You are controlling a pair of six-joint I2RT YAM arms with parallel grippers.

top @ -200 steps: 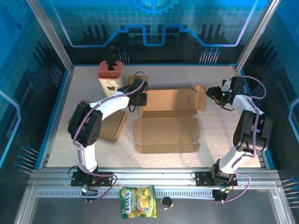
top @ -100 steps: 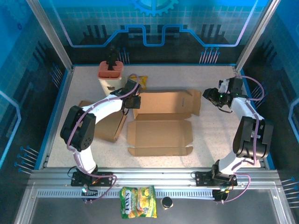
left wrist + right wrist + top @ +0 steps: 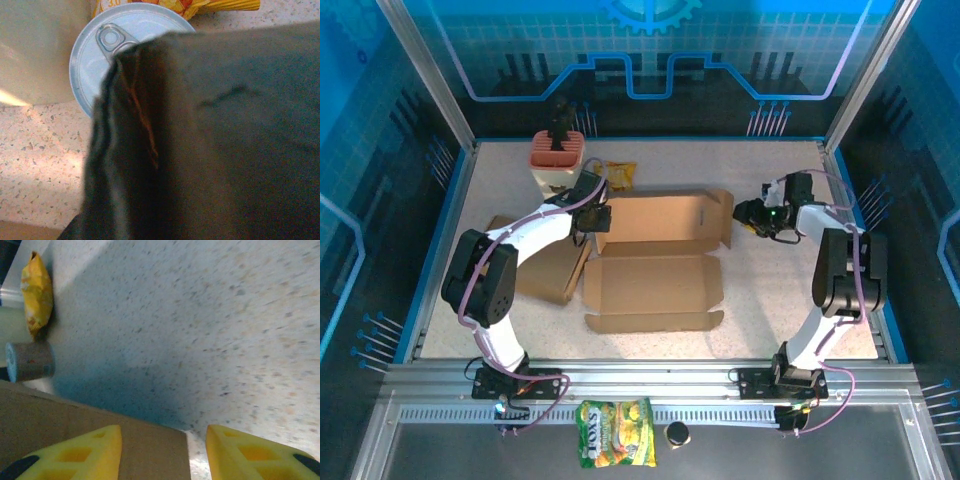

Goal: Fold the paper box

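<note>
We see the left fingers (image 3: 592, 215) closed on the left edge of the paper box (image 3: 655, 285), which lies unfolded mid-surface (image 3: 770, 300). The right fingers (image 3: 748, 213) stand apart astride its right flap's corner.

Tabletop (image 3: 770, 300), seen from above. The box (image 3: 655, 265) lies unfolded at centre, with a cardboard sheet (image 3: 545, 272) just to its left. Behind the sheet stands a jug (image 3: 557, 160); right of it lies a snack packet (image 3: 619, 175), and a can (image 3: 87, 55) sits just beside the jug. Left pincer (image 3: 595, 215) at the box's left rear corner, right pincer (image 3: 748, 215) at its right rear flap. A bag (image 3: 616, 432) lies on the near rail.
</note>
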